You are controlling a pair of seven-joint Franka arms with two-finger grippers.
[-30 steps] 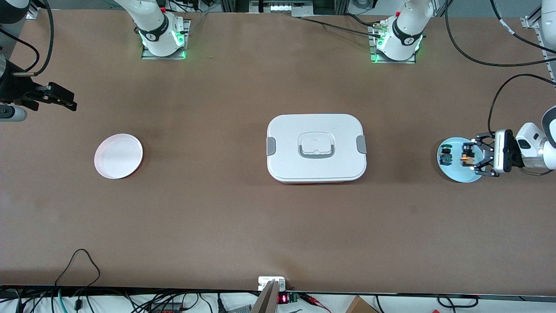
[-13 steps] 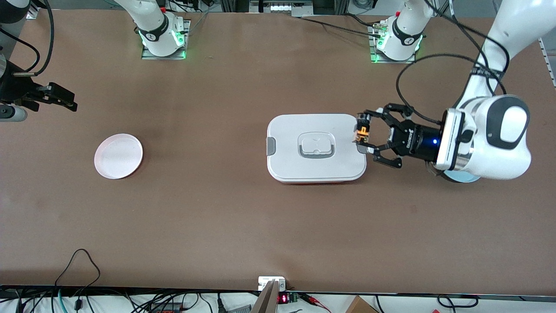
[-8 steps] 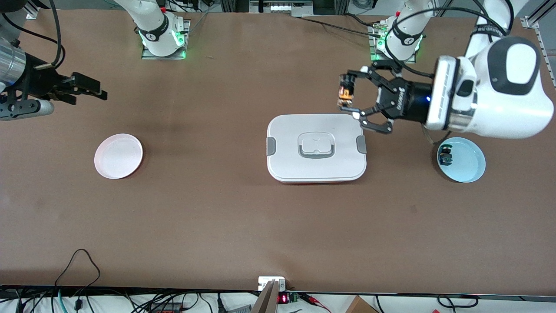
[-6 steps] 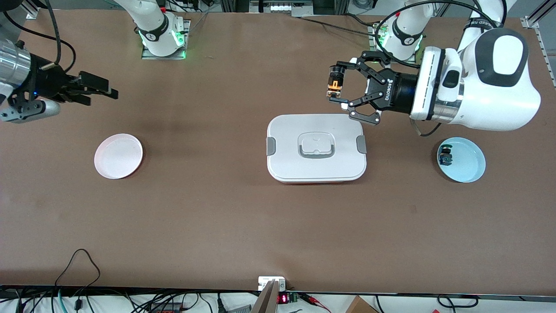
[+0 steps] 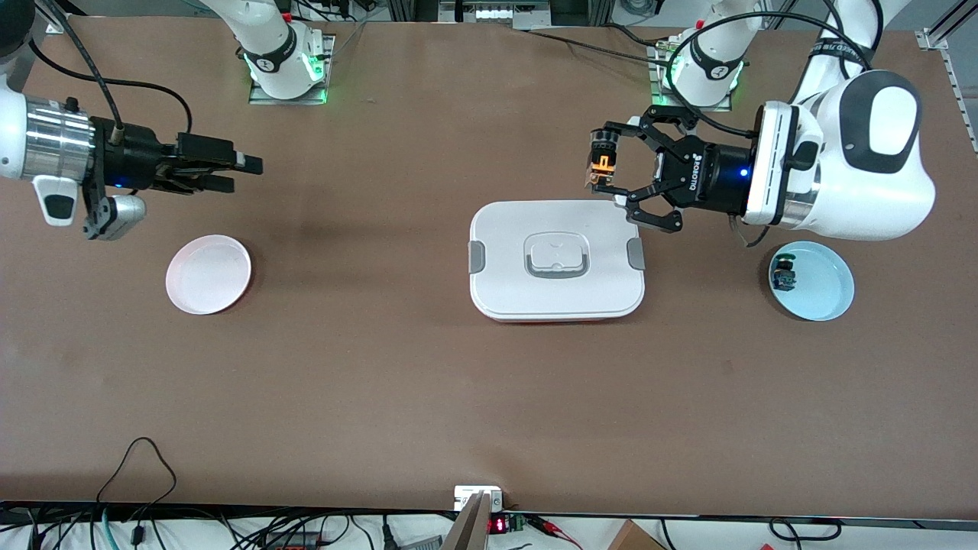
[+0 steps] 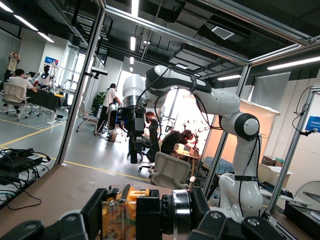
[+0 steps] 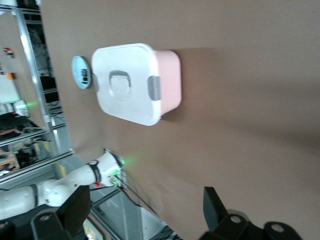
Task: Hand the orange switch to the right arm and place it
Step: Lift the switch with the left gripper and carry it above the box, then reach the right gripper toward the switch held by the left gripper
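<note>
The left gripper (image 5: 611, 177) is up in the air over the table just past the lidded box (image 5: 557, 260), at about one o'clock from the box's middle in the front view. Its claw fingers (image 5: 649, 215) are closed around the orange switch (image 5: 603, 163), whose black head points toward the robots' bases. In the left wrist view the switch (image 6: 120, 218) sits clamped between the dark fingers (image 6: 95, 212), its orange body next to the black and silver head.

The right gripper (image 5: 229, 172) hangs over bare table toward the right arm's end, at about twelve o'clock from the pink plate (image 5: 208, 274), pointing toward the box. Its slim fingers (image 5: 243, 162) stand wide apart and hold nothing; the right wrist view shows them (image 7: 74, 207) spread with the table's edge, metal frame and cables between.

The blue plate (image 5: 825, 294) lies at three o'clock from the box, toward the left arm's end, with a small blue-bodied switch (image 5: 782, 276) resting in it near its rim.
</note>
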